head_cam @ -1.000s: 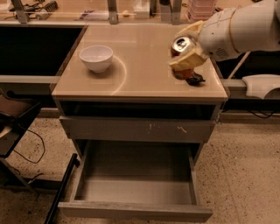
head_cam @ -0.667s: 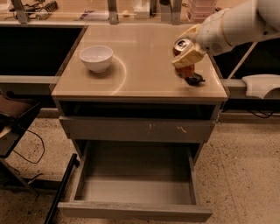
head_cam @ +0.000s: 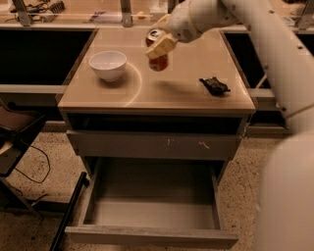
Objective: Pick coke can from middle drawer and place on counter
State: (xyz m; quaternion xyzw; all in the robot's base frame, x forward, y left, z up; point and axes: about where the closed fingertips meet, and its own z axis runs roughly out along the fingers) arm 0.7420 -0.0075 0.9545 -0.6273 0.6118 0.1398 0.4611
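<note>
The coke can (head_cam: 158, 61), red with a silver top, hangs tilted above the middle back of the counter (head_cam: 176, 95), clear of its surface. My gripper (head_cam: 160, 48) is shut on the can, with a pale finger (head_cam: 163, 45) across its upper side. The arm reaches in from the upper right. The middle drawer (head_cam: 152, 208) stands pulled open below, and its grey floor is bare.
A white bowl (head_cam: 107, 64) sits at the counter's left back. A small black object (head_cam: 214, 86) lies at its right. A shut grey drawer front with pale scratches (head_cam: 152, 145) is above the open drawer. A cluttered ledge with metal posts (head_cam: 73, 14) runs behind. A black cable (head_cam: 34, 166) lies on the floor at left.
My gripper has carried the can leftward, from above the black object at the counter's right to over the middle back of the counter.
</note>
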